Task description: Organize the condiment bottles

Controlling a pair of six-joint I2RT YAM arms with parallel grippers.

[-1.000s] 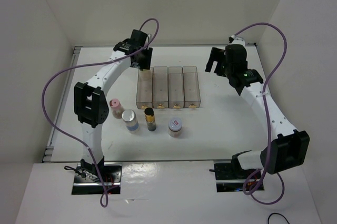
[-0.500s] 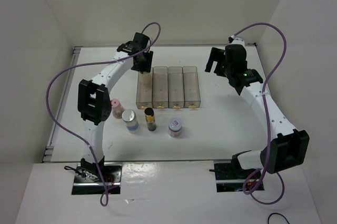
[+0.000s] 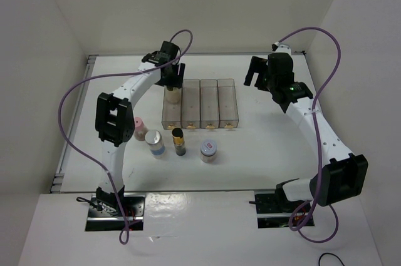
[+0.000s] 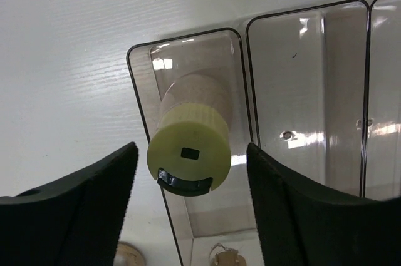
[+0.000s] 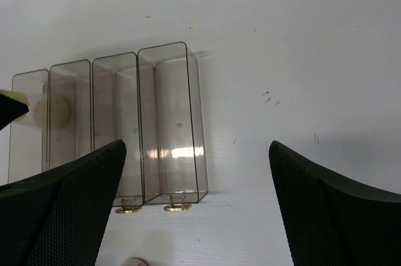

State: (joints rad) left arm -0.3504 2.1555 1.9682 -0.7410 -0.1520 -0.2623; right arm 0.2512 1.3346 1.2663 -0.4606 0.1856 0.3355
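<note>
yellow-green-lidded jar [image 4: 189, 153] stands in the leftmost bin [image 4: 194, 50], untouched between the wide-spread fingers of the left claw [image 4: 191, 159].

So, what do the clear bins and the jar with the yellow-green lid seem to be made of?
Bins: clear, glossy hard plastic, probably; the table shows through and the walls carry bright reflections. Jar lid: matte pale yellow-green plastic, it seems, with a finely ribbed edge. Jar body: dull beige; material unclear.

The jar [image 4: 191, 129] is beige with a ribbed pale yellow-green lid, the bins [image 4: 307, 78] smoky clear, the table [image 4: 75, 40] white.
</note>
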